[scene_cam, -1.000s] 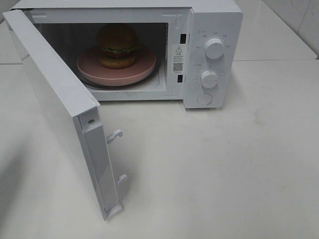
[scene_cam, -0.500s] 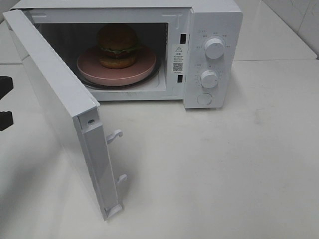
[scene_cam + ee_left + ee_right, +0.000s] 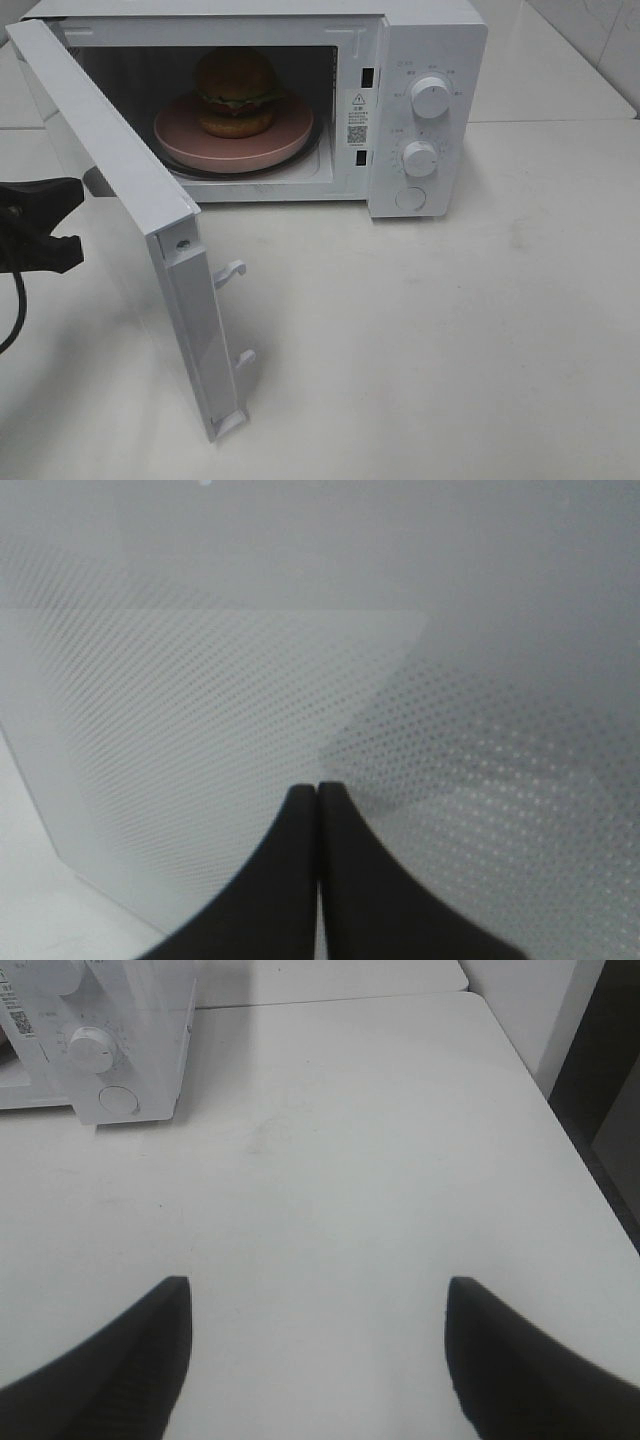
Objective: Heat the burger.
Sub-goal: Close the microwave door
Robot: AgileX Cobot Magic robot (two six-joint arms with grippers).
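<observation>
From the high camera, the microwave [image 3: 425,60] sits at twelve o'clock on the white table [image 3: 450,320]. Its door [image 3: 110,170] is swung out toward seven o'clock. The burger [image 3: 236,92] is inside on the pink plate [image 3: 200,140], so I judge the step in hand is closing the door. My left gripper [image 3: 50,222] is at nine o'clock, on the door's outer side. To do this well I would press flat on the outer face, nearer the free edge than the hinge. I would follow the door's arc round toward one o'clock until the two latch hooks [image 3: 230,270] reach their slots [image 3: 367,77]. I would stop once it seats, so the oven does not slide. My left wrist camera shows the left gripper [image 3: 318,788] with its fingers pressed together on nothing, just off the dotted door window [image 3: 250,680]; I cannot tell if they touch it. My right wrist camera shows the right gripper [image 3: 318,1290] spread wide and empty over the table [image 3: 350,1160], well clear of the microwave [image 3: 150,1020]. As for writing, a sticker [image 3: 357,115] carries a warning triangle and a square code. Its text and the marks round the upper knob [image 3: 430,97] and the lower knob [image 3: 420,158] are too small to read. I see no brand name.
</observation>
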